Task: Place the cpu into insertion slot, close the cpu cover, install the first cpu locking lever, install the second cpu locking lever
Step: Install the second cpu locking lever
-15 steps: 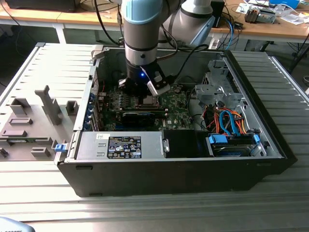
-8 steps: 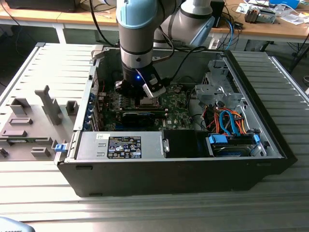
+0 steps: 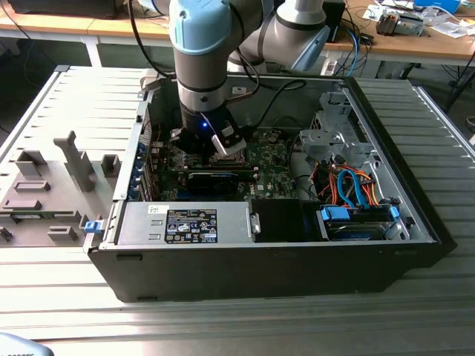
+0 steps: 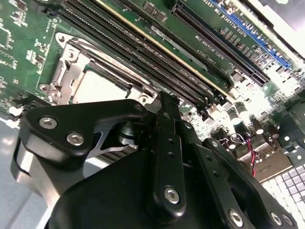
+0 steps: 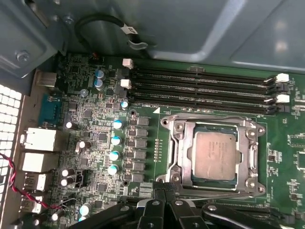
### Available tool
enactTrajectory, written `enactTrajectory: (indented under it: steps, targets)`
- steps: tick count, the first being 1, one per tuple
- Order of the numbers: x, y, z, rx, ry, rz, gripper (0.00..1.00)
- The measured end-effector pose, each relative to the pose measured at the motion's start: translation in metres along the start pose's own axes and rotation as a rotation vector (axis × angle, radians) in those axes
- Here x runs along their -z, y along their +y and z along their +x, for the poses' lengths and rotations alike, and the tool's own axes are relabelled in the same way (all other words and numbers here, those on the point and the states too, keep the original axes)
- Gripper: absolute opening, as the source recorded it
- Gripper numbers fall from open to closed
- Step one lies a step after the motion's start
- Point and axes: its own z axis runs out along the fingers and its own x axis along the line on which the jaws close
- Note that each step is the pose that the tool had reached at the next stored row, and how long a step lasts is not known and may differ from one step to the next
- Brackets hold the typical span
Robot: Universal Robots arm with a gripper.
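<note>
The gripper hangs low over the board with its fingertips pressed together, holding nothing, at the near edge of the insertion slot. The cpu lies flat inside it, with the cpu cover down around it, likely to keep it snug. Farther off run the long black memory slots.

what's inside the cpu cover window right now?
The pale silver-beige square cpu fills the window of the thin silver metal cpu cover, seated in the insertion slot. The socket contacts beneath are covered by the cpu.
</note>
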Motion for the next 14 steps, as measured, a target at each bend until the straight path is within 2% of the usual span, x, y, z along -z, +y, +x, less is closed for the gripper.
enactTrajectory:
  steps: [2,9,13,14]
  targets:
    - [-0.0015,-0.0003,0.0001,0.0,-0.0004,-0.0047,0.11]
    - [-0.0054,-0.001,0.0002,0.003,-0.0025,-0.0333,0.11]
    - [-0.007,-0.0012,0.0002,0.005,-0.0048,-0.0579,0.11]
    - [-0.0079,-0.0012,0.0002,0.005,-0.006,-0.0663,0.11]
